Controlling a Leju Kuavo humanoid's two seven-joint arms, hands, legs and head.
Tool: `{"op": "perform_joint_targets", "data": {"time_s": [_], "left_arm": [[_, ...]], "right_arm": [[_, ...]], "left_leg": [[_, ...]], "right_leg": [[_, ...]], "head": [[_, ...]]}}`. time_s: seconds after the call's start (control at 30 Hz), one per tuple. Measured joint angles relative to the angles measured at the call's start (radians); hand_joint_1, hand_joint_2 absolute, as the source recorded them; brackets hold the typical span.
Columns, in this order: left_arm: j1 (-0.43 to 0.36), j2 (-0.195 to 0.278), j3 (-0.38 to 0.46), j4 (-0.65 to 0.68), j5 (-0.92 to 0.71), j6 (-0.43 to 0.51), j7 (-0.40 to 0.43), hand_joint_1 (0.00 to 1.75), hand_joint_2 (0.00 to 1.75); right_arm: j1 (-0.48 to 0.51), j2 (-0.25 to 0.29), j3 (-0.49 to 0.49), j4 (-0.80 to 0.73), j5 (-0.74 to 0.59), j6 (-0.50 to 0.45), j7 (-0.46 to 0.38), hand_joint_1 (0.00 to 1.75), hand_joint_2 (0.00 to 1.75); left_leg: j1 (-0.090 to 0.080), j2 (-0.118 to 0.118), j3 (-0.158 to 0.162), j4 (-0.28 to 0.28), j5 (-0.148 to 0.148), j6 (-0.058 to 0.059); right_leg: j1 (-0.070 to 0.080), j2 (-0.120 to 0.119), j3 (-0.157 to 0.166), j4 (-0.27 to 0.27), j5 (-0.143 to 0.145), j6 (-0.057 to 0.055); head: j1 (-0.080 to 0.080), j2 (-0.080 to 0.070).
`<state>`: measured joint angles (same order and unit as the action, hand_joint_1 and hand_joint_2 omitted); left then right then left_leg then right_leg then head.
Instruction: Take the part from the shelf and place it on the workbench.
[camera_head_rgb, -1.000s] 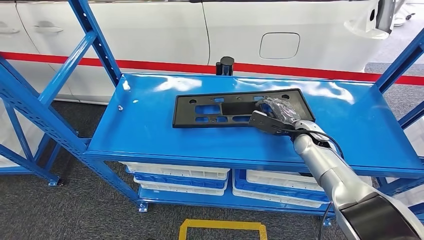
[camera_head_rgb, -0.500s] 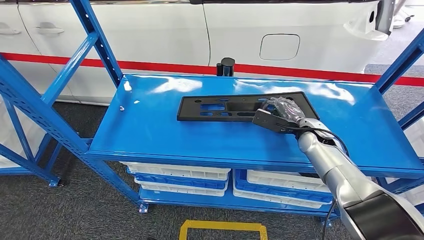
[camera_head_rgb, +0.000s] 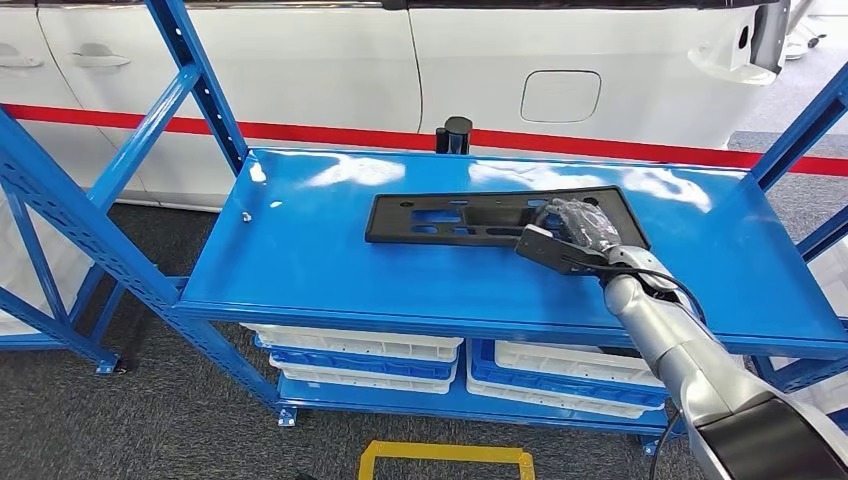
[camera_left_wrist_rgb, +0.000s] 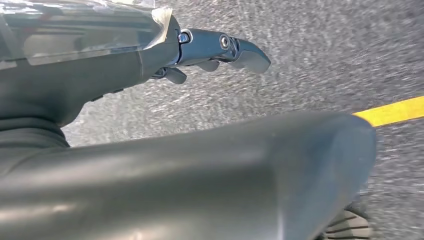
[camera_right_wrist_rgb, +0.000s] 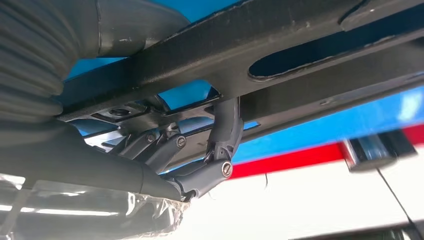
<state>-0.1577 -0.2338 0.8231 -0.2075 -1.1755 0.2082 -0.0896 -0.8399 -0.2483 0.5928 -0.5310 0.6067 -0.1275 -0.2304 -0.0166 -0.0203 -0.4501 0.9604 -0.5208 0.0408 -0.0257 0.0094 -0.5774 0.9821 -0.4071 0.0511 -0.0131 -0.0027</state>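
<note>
The part (camera_head_rgb: 450, 218) is a flat black plastic panel with several cut-outs, lying on the blue shelf top (camera_head_rgb: 290, 250) toward its right half. My right hand (camera_head_rgb: 570, 235) grips the panel's right end, its arm reaching in from the lower right. In the right wrist view the dark fingers (camera_right_wrist_rgb: 225, 135) hook through a slot in the panel (camera_right_wrist_rgb: 310, 45) and the thumb lies on its other face. My left hand (camera_left_wrist_rgb: 200, 50) hangs over the grey floor, holding nothing, with its fingers loosely apart.
White and blue bins (camera_head_rgb: 350, 345) sit on the lower shelf. Blue slanted uprights (camera_head_rgb: 190, 80) frame the shelf on both sides. A white car (camera_head_rgb: 300, 60) stands right behind it, and a short black post (camera_head_rgb: 454, 130) rises at its back edge. A yellow floor marking (camera_head_rgb: 445, 455) lies in front.
My right hand has moved to the right with the panel in it. The panel now looks narrower, as if tilted up off the shelf.
</note>
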Motion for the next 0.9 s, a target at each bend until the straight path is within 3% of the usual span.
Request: {"op": "perform_joint_targets", "data": {"time_s": [0.13, 0.47, 0.6, 0.67, 0.73, 0.8, 0.87, 0.9], "left_arm": [[-0.002, 0.0, 0.001, 0.0, 0.011, 0.0, -0.023, 0.0, 0.0], [-0.005, 0.0, 0.001, 0.0, 0.021, 0.002, -0.037, 0.0, 0.0], [-0.006, 0.0, 0.006, 0.0, 0.05, 0.015, -0.067, 0.0, 1.75], [-0.007, 0.0, 0.009, 0.0, 0.055, 0.021, -0.075, 0.0, 1.75], [-0.008, 0.0, 0.011, 0.0, 0.057, 0.027, -0.082, 0.0, 0.87], [-0.009, 0.0, 0.012, 0.0, 0.061, 0.031, -0.087, 0.0, 0.87], [-0.011, -0.001, 0.014, 0.0, 0.069, 0.032, -0.089, 0.0, 1.75], [-0.012, -0.001, 0.016, 0.0, 0.074, 0.031, -0.09, 0.0, 1.75]], "right_arm": [[0.05, -0.014, -0.034, -0.067, -0.031, -0.066, -0.028, 1.75, 1.75], [0.1, -0.03, -0.077, -0.149, -0.046, -0.095, -0.045, 1.75, 1.75], [0.151, -0.031, -0.131, -0.244, -0.102, -0.185, -0.101, 1.75, 1.75], [0.177, -0.029, -0.166, -0.317, -0.124, -0.206, -0.11, 1.75, 1.75], [0.192, -0.029, -0.2, -0.39, -0.133, -0.212, -0.106, 1.75, 1.75], [0.201, -0.028, -0.23, -0.456, -0.137, -0.213, -0.097, 1.75, 1.75], [0.207, -0.028, -0.257, -0.51, -0.136, -0.214, -0.09, 1.75, 1.75], [0.211, -0.028, -0.268, -0.532, -0.134, -0.214, -0.087, 1.75, 1.75]], "left_leg": [[0.0, 0.0, -0.001, 0.0, 0.0, 0.001], [0.0, 0.0, -0.002, 0.0, -0.001, 0.001], [0.0, 0.0, -0.005, 0.0, -0.001, 0.001], [0.0, 0.0, -0.007, 0.0, -0.001, 0.001], [0.0, 0.0, -0.009, 0.0, 0.0, 0.001], [0.0, 0.0, -0.01, 0.0, 0.0, 0.001], [0.0, 0.0, -0.011, 0.0, 0.0, 0.001], [0.0, 0.0, -0.012, 0.0, 0.0, 0.001]], "right_leg": [[0.0, 0.0, 0.0, 0.0, 0.0, 0.0], [0.0, 0.0, -0.002, 0.0, 0.0, 0.0], [0.0, 0.0, -0.004, 0.0, 0.0, 0.0], [0.0, 0.0, -0.007, 0.0, 0.0, 0.0], [0.0, 0.0, -0.009, 0.0, 0.001, 0.0], [0.0, 0.0, -0.01, 0.0, 0.001, 0.0], [0.0, 0.0, -0.011, 0.0, 0.001, 0.0], [0.0, 0.0, -0.012, 0.0, 0.001, 0.0]], "head": [[0.0, 0.0], [0.0, 0.0], [0.0, 0.0], [0.0, 0.0], [0.0, 0.0], [0.0, 0.0], [0.0, 0.0], [0.0, 0.0]]}}
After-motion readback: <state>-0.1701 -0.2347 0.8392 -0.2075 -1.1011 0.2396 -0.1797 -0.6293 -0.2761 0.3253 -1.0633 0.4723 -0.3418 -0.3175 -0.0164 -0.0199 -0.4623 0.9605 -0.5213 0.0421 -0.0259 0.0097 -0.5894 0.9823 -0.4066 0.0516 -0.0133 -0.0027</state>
